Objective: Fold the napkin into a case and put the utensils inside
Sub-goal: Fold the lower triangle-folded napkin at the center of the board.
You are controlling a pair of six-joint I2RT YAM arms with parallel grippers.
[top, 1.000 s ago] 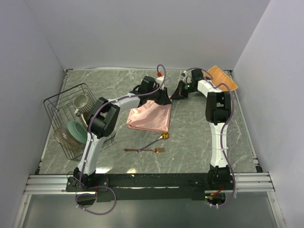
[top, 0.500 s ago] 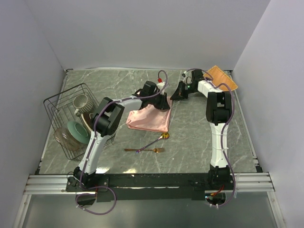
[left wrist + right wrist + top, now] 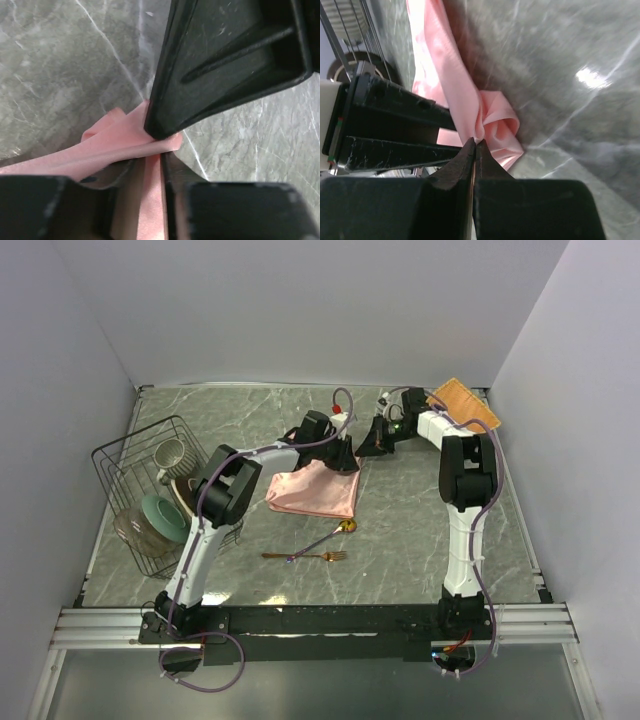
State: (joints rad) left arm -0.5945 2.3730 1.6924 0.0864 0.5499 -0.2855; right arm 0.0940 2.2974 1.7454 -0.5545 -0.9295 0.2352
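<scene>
A: Your left claw (image 3: 162, 145) is closed down narrow on the far corner of the napkin (image 3: 312, 490). The salmon-pink cloth runs right between its tips, and the rest of it spreads out on the near side of that claw.

B: Your right claw (image 3: 475, 144) is fully closed, tips pressed together and touching a bunched curl of that same corner. Its wrist view doesn't show whether it has caught any cloth.

A: So I'd judge you're early. The napkin looks folded over and rumpled, and it's wide rather than a slim pocket, so there's no case yet.

B: Agreed. The gold spoon (image 3: 333, 533) and gold fork (image 3: 308, 556) lie on the marble table (image 3: 420, 530), on the near side of both claws and well apart from them, just past the napkin's near edge. Neither is inside anything.

A: What's left for you is to finish the folds, then fetch both pieces and slide them in.

B: As for writing, there's none you could read. No brand or label shows on the cloth, the cutlery or the claws.
</scene>
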